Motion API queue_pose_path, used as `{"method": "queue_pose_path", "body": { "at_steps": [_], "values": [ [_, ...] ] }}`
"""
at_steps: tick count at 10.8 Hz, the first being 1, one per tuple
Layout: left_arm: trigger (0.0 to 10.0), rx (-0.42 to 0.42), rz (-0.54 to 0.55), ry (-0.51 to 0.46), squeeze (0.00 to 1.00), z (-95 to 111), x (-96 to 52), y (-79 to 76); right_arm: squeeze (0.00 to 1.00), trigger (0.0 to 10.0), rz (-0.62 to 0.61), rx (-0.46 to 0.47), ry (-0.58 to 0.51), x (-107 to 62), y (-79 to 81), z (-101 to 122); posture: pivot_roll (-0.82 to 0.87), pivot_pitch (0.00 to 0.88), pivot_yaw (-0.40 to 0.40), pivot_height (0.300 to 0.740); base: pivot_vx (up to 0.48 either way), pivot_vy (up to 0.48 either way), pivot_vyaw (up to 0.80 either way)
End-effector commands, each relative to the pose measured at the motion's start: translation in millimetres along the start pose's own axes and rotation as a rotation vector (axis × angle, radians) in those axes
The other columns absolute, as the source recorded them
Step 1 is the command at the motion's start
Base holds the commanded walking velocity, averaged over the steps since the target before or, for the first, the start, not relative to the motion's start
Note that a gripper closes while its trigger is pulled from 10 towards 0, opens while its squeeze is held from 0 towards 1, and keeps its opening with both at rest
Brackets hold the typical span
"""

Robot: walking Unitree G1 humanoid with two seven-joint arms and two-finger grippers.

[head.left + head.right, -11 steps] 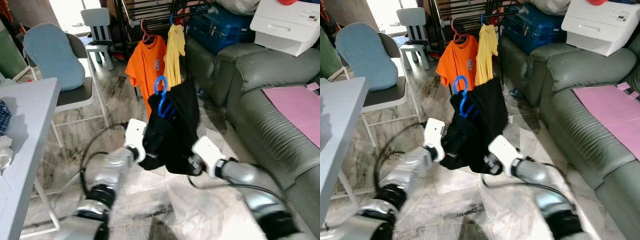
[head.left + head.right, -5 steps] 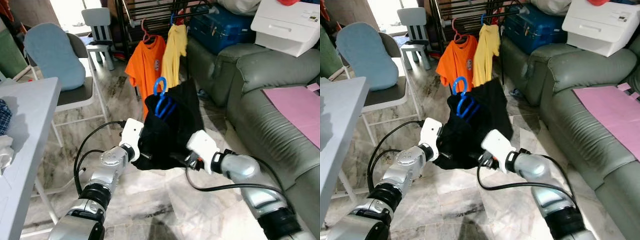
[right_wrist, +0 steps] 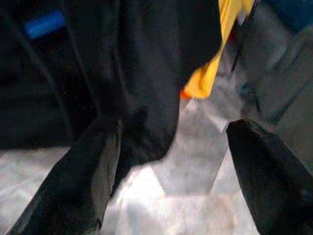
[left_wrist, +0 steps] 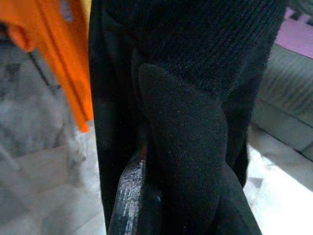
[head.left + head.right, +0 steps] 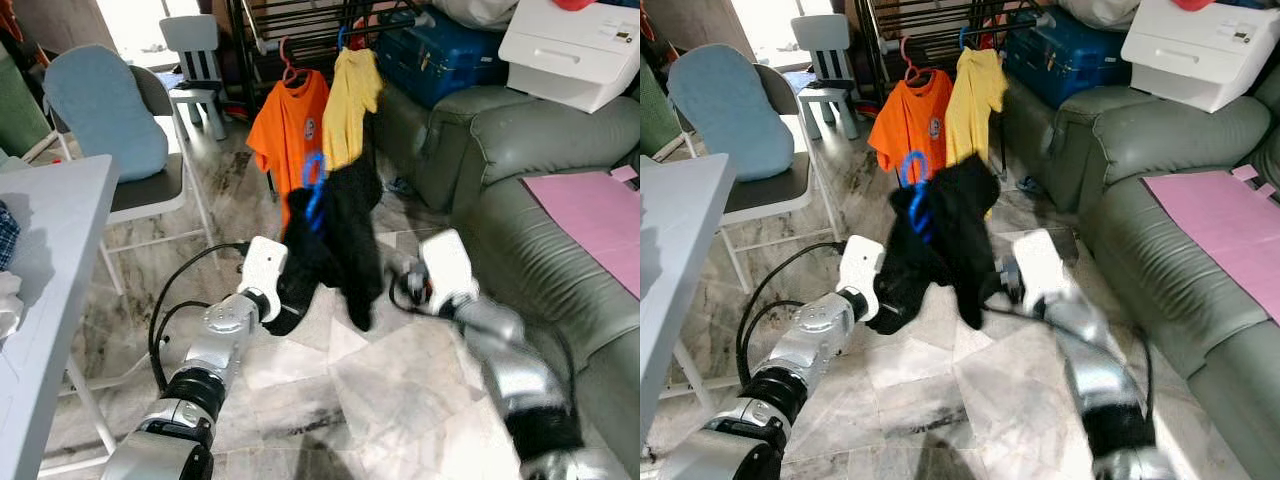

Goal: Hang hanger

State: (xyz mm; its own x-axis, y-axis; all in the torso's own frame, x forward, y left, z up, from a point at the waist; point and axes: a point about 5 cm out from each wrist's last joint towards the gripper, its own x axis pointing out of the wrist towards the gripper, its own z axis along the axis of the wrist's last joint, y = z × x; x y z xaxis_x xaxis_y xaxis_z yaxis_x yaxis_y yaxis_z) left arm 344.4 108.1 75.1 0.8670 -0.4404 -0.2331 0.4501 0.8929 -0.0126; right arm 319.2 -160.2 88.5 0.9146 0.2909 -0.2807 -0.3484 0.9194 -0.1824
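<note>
Black garment on its blue hanger riding in one gripper, short of the rack

A green sofa (image 5: 560,240) is filling the robot's right side, and a dark clothes rack (image 5: 300,20) is standing ahead on the marble floor (image 5: 380,390), carrying an orange shirt (image 5: 290,125) and a yellow shirt (image 5: 352,95). A chair with a blue cushion (image 5: 100,110) and a grey table (image 5: 45,260) are sitting to the left. In front of the rack, a black garment (image 5: 345,235) is hanging from a blue hanger (image 5: 316,185), bunched and drooping toward the floor. The left gripper (image 5: 285,300) is buried in the cloth low down, its fingers clamped on the black garment as far as the wrist view suggests. The right gripper (image 3: 166,161) is sitting just beside the garment with its fingers (image 3: 78,171) spread wide apart and holding nothing

The risk, as I judge it, is the grip: the left gripper is holding fabric rather than the hanger itself, so the hanger could be slipping out of the neck or tilting as the arm lifts. The hook also looks well below the rail, and the trailing cloth could be snagging the orange shirt on the way up
</note>
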Motion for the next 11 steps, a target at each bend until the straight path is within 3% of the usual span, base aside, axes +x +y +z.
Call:
{"method": "queue_pose_path", "body": {
  "at_steps": [1, 2, 3, 4, 5, 6, 8, 11],
  "values": [
    [0.0, 0.002, 0.009, -0.075, 0.0, 19.0, 3.8, 4.5, 1.0, 10.0, 0.043, -0.028, -0.011, -0.1, 4.8, 0.7, -0.18, 0.0, 0.056, 0.74, 0.0, 0.0, 0.0],
    [0.0, 0.02, -0.032, -0.081, 0.0, 21.0, 3.9, 2.3, 1.0, 10.0, 0.167, -0.11, -0.07, -3.1, 12.7, 5.9, -0.19, 0.0, 0.061, 0.74, 0.0, 0.0, 0.0],
    [0.0, 0.08, -0.14, -0.065, 0.0, 18.7, -0.8, 1.7, 1.0, 10.0, 0.306, -0.307, -0.154, -12.5, 3.4, 25.0, -0.19, 0.0, 0.062, 0.74, 0.0, 0.0, 0.0],
    [0.0, 0.095, -0.163, -0.06, 0.0, 17.8, -2.4, 2.2, 1.0, 10.0, 0.322, -0.348, -0.164, -14.7, -0.5, 29.1, -0.19, 0.0, 0.062, 0.74, 0.0, 0.0, 0.0],
    [0.0, 0.208, -0.296, -0.018, 0.0, 10.0, -14.1, 7.0, 1.0, 10.0, 0.368, -0.51, -0.174, -25.1, -20.9, 46.8, -0.19, 0.0, 0.058, 0.74, 0.0, 0.0, 0.0],
    [0.0, 0.279, -0.393, 0.039, 0.0, 0.3, -23.9, 11.3, 1.0, 10.0, 0.396, -0.614, -0.153, -31.9, -31.5, 52.5, -0.19, 0.0, 0.055, 0.74, 0.0, 0.0, 0.0],
    [0.0, 0.421, -0.545, 0.087, 0.0, -8.4, -38.7, 14.9, 1.0, 10.0, 0.439, -0.691, -0.162, -41.9, -44.7, 61.7, -0.19, 0.0, 0.058, 0.74, 0.0, 0.0, 0.0],
    [0.0, 0.501, -0.641, 0.031, 0.0, 0.7, -41.4, 8.0, 0.98, 10.0, 0.532, -0.67, -0.108, -47.0, -49.7, 53.7, -0.19, 0.0, 0.059, 0.74, 0.0, 0.0, 0.0]
  ]
}}
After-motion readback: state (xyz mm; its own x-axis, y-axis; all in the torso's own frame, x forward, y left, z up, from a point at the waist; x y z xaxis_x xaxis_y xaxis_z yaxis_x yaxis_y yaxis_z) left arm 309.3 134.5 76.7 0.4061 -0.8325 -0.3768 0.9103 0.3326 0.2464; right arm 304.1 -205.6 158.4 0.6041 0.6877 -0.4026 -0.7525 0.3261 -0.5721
